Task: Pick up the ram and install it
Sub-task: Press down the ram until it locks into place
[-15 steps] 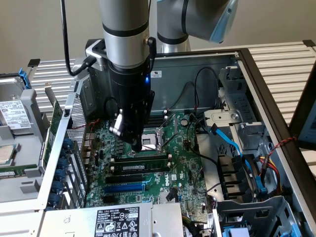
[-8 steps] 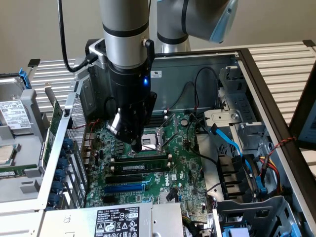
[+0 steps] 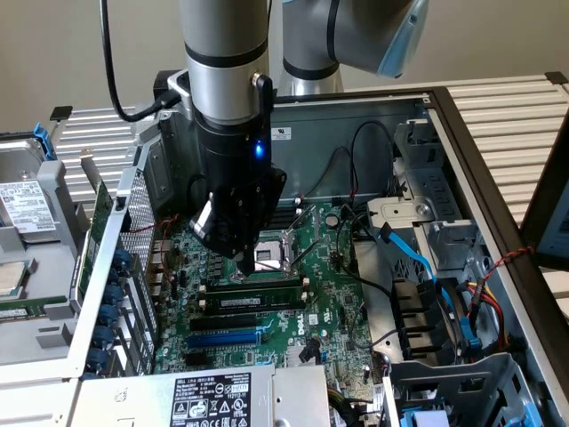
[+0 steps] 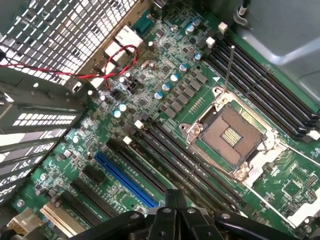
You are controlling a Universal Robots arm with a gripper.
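black gripper (image 3: 244,264) closed with nothing visibly held, tips just above the long green ram stick with white label (image 3: 252,301) lying seated in black slots near the middle of the large green motherboard (image 3: 333,307); install looks largely done.

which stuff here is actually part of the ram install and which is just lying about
Job: long thin ram stick with white label; long black memory slots; large green motherboard; black robot hand, shut.
Lying about: bright blue flat cable; thin red wire; square metal cpu socket.
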